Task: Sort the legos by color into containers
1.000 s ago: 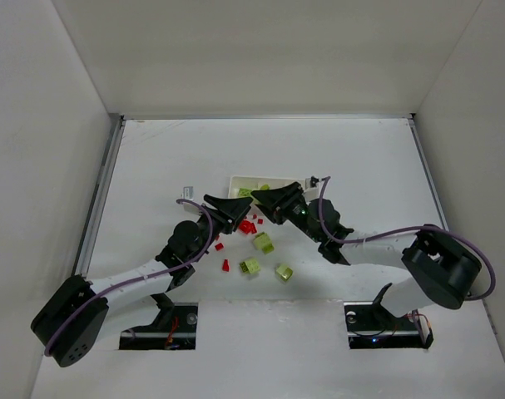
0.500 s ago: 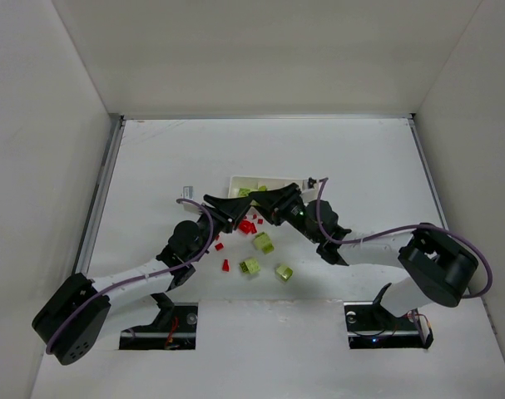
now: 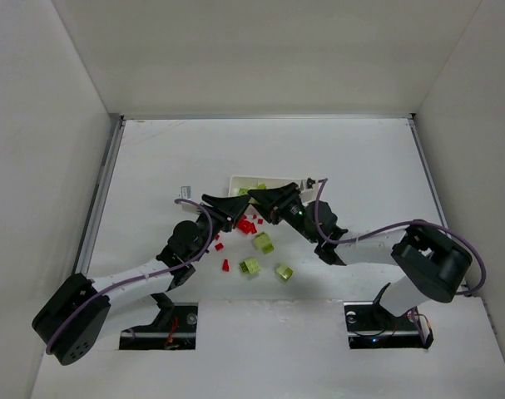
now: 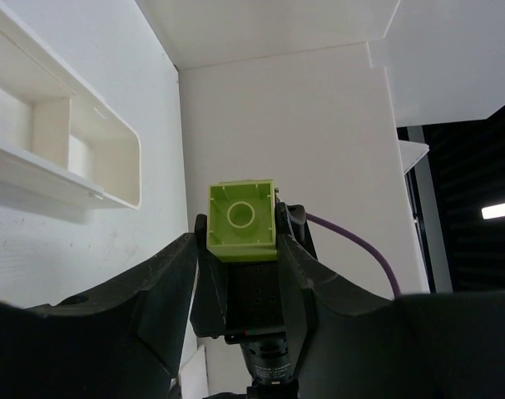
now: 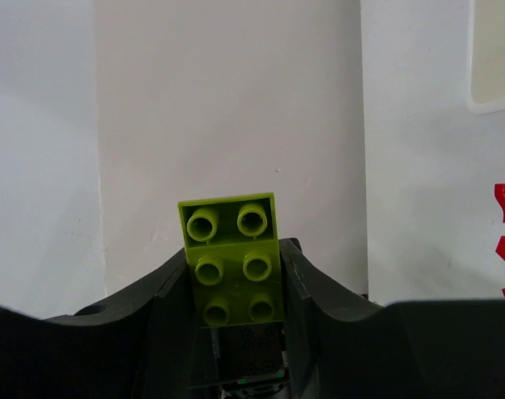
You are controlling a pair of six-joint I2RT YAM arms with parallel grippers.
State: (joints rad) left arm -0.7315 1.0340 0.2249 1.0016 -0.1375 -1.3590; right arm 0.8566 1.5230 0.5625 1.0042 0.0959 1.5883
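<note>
Tray [image 3: 235, 179] mostly hidden beneath the two meeting tools, its contents unclear; left tool [image 4: 240, 249] pinching a hollow-faced lime brick [image 4: 240, 218], right tool [image 5: 233, 278] pinching a studded lime brick [image 5: 233, 258], with red pieces [image 3: 248, 224] and three lime blocks [image 3: 250, 266] scattered on the bench [image 3: 360, 166] nearby; small grey tag [image 3: 186, 189] too small to read.

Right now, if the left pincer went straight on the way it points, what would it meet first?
The right pincer and its lime brick, just ahead: beyond the left pincer and its lime brick, the wrist view shows the black right pincer close by. The tray sits off to one side; depth unclear.
</note>
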